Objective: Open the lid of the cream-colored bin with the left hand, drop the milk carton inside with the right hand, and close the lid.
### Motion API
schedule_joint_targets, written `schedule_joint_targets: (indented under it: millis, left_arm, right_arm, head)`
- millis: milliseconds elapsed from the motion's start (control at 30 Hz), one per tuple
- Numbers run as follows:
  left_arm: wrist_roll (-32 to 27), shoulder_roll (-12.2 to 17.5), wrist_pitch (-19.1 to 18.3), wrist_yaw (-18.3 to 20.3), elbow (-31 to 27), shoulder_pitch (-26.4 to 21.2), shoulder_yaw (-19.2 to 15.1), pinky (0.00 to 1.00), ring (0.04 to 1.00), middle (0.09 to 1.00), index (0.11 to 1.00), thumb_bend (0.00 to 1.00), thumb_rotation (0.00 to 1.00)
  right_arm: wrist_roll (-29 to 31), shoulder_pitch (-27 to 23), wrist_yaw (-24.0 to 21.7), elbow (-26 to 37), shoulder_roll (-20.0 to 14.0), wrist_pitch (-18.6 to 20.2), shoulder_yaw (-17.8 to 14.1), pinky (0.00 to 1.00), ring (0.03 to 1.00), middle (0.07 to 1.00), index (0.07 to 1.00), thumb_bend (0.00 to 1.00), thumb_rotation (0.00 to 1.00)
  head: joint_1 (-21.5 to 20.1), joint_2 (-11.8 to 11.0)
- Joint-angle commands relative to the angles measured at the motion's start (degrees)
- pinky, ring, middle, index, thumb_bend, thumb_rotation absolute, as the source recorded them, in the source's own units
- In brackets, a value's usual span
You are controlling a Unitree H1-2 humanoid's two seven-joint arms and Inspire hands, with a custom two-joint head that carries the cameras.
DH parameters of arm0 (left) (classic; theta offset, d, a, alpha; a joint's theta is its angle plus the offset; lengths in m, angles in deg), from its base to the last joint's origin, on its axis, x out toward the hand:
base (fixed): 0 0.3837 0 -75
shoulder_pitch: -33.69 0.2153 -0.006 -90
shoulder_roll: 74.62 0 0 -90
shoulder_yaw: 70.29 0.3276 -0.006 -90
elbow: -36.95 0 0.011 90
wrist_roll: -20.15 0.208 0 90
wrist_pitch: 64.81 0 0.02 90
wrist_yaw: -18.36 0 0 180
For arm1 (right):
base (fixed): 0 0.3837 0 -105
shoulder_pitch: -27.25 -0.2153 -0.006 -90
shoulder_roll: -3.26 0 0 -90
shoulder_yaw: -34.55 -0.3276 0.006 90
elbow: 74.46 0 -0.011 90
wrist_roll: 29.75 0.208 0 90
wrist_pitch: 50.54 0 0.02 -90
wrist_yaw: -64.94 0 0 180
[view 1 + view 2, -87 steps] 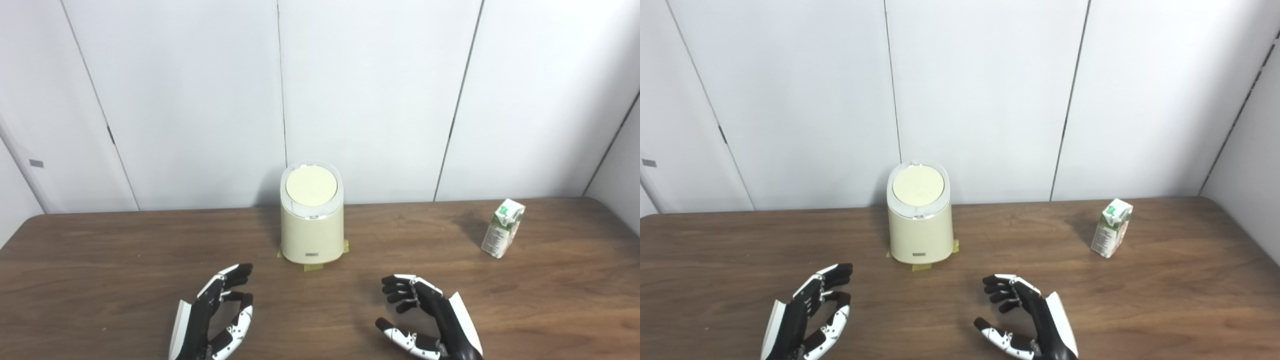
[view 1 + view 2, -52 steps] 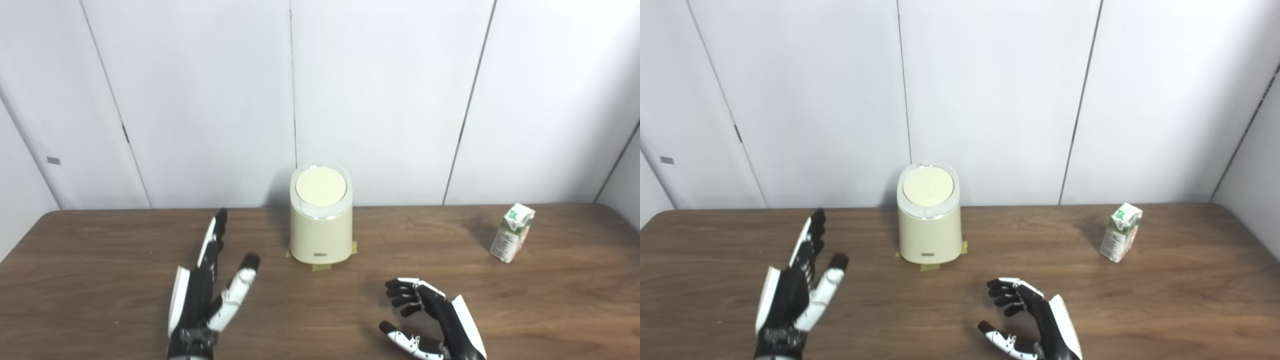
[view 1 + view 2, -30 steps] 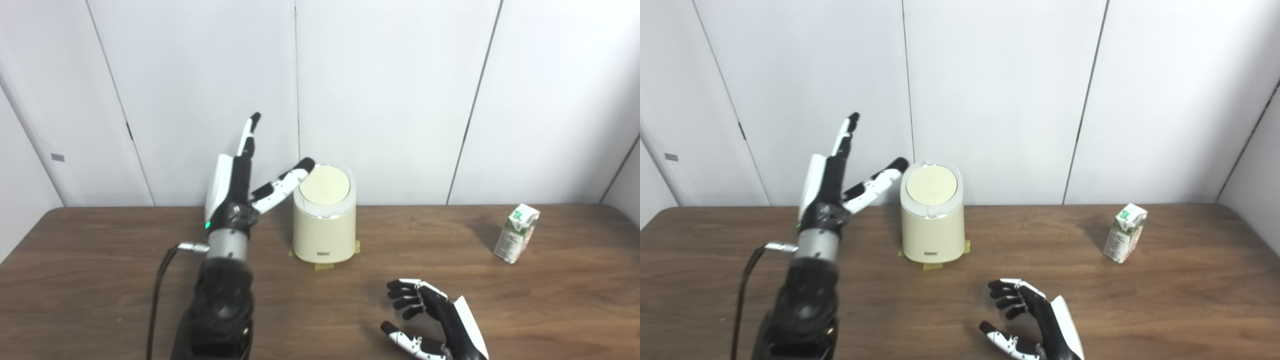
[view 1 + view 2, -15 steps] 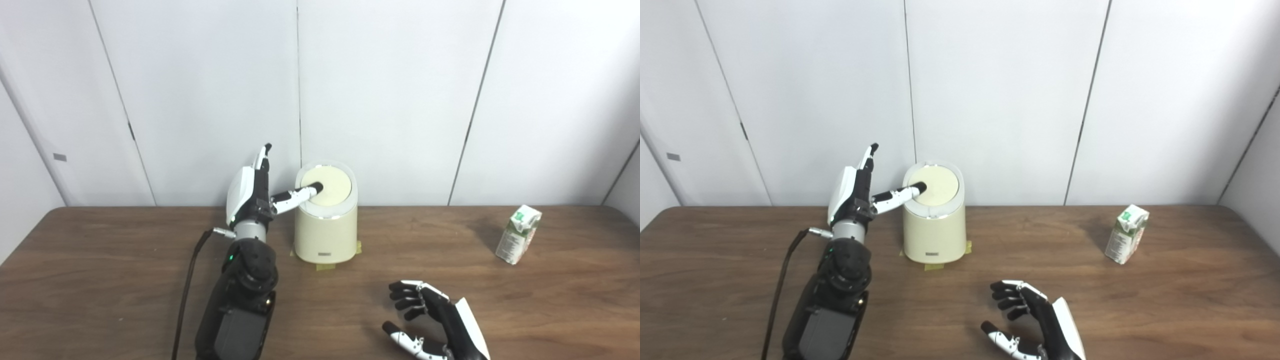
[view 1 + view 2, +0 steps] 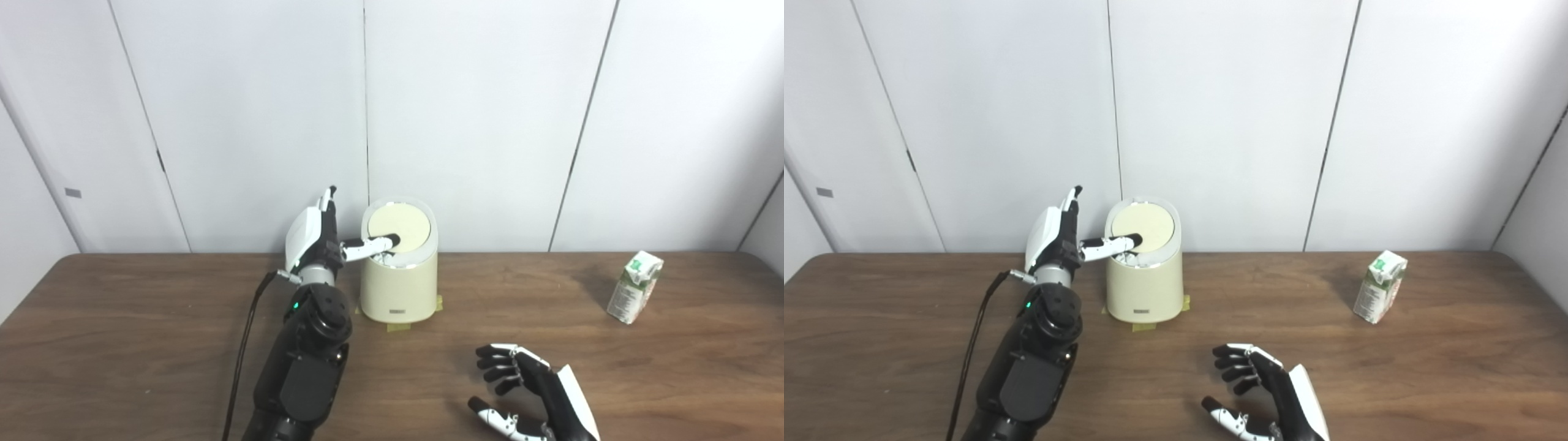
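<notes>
Thumb on the bin lid, carton waiting at the table's right

Left eye view: the cream-colored bin (image 5: 398,288) stands at the far middle of the wooden table (image 5: 122,343), on yellow tape tabs (image 5: 392,326) close to the white panelled wall (image 5: 478,122). The left hand (image 5: 318,236) is raised at the bin's 9 o'clock, its fingers (image 5: 327,199) spread upward and grasping nothing, its thumb (image 5: 373,244) lying across the near-left part of the round lid (image 5: 401,223). That edge of the lid looks pressed slightly down into the rim. The milk carton (image 5: 635,286) stands upright at the bin's 3 o'clock, well apart, with a slight lean.

Right eye view: the right hand (image 5: 1268,398) rests low at the bin's 5 o'clock, near the table's front edge, palm turned inward, fingers (image 5: 1234,367) loosely curled and apart, holding nothing. A black cable (image 5: 974,343) runs down beside the left forearm (image 5: 1029,367). The carton sits at this hand's 2 o'clock, well apart.
</notes>
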Motion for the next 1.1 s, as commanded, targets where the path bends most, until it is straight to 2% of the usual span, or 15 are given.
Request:
schedule_joint_targets:
  millis: [0,167,233,300,367,433,567,700,833,900,967,1067]
  left_arm:
    - [0.42,0.02,0.39,-1.46,-0.20,-3.66,0.22,1.00,1.000,1.000,1.000,0.91,0.28]
    - [1.73,0.10,0.33,-1.21,0.72,-4.23,0.78,1.00,1.000,1.000,1.000,0.92,0.31]
    - [2.83,0.18,0.32,-0.76,0.84,-4.45,1.07,1.00,1.000,1.000,1.000,0.92,0.30]
    - [7.06,0.45,0.30,-0.26,1.23,-4.58,1.89,1.00,1.000,1.000,1.000,0.93,0.27]
    - [15.20,1.45,0.28,0.70,2.02,-4.65,4.28,1.00,1.000,1.000,1.000,0.96,0.24]
    - [20.83,2.43,0.29,0.25,2.72,-4.69,6.61,1.00,1.000,1.000,1.000,0.99,0.21]
    - [27.87,4.15,0.29,-1.68,3.09,-4.81,10.63,1.00,1.000,1.000,1.000,1.00,0.18]
    - [34.57,5.95,0.29,-0.07,2.21,-5.34,14.03,1.00,1.000,1.000,1.000,1.00,0.18]
    - [38.80,7.53,0.31,1.41,1.37,-5.83,16.48,1.00,1.000,1.000,1.000,1.00,0.18]
    - [40.27,9.31,0.46,3.28,0.84,-6.23,18.89,1.00,1.000,1.000,1.000,1.00,0.17]
    - [40.34,10.19,0.50,4.86,0.25,-6.29,19.99,1.00,1.000,1.000,1.000,1.00,0.18]
    - [38.70,10.21,0.43,6.43,-1.20,-5.73,19.68,1.00,1.000,1.000,1.000,1.00,0.23]
  right_arm:
    - [-1.10,0.03,0.77,-1.57,-0.96,-1.71,-0.14,0.53,0.620,0.657,0.664,0.28,0.10]
    - [-1.45,0.04,0.96,-1.43,-0.86,-1.84,0.02,0.52,0.617,0.656,0.661,0.28,0.09]
    - [-1.68,0.07,0.91,-1.26,-0.82,-1.49,0.04,0.52,0.618,0.657,0.660,0.28,0.09]
    - [-1.62,0.05,0.79,-1.30,-0.82,-1.39,0.03,0.53,0.624,0.661,0.662,0.28,0.09]
    - [-1.56,0.03,0.75,-1.35,-0.77,-1.26,0.01,0.53,0.625,0.662,0.663,0.28,0.11]
    - [-1.57,-0.02,0.83,-1.53,-0.78,-1.45,0.02,0.52,0.620,0.660,0.663,0.28,0.12]
    - [-1.39,-0.05,0.60,-1.49,-0.78,-1.35,0.11,0.53,0.625,0.664,0.663,0.27,0.11]
    - [-1.51,-0.08,0.54,-1.37,-0.77,-1.26,0.24,0.52,0.620,0.662,0.664,0.28,0.12]
    - [-1.55,0.02,0.41,-0.91,-0.51,-0.32,0.18,0.51,0.613,0.658,0.664,0.28,0.14]
    - [-1.63,0.06,0.34,-0.71,-0.49,-0.01,0.22,0.50,0.608,0.656,0.664,0.28,0.15]
    - [-1.67,0.05,0.26,-0.67,-0.60,-0.01,0.29,0.51,0.610,0.660,0.666,0.28,0.15]
    - [-1.59,0.06,0.20,-0.66,-0.67,-0.09,0.29,0.50,0.611,0.659,0.666,0.28,0.15]
  head:
    - [-0.01,0.03]
    - [-0.10,0.09]
    - [-0.10,0.07]
    - [-0.16,0.11]
    - [-0.18,0.04]
    - [-0.15,0.04]
    - [-0.22,0.05]
    - [-0.33,0.27]
    - [-0.31,0.34]
    - [-0.32,0.40]
    - [-0.29,0.50]
    - [-0.28,0.54]
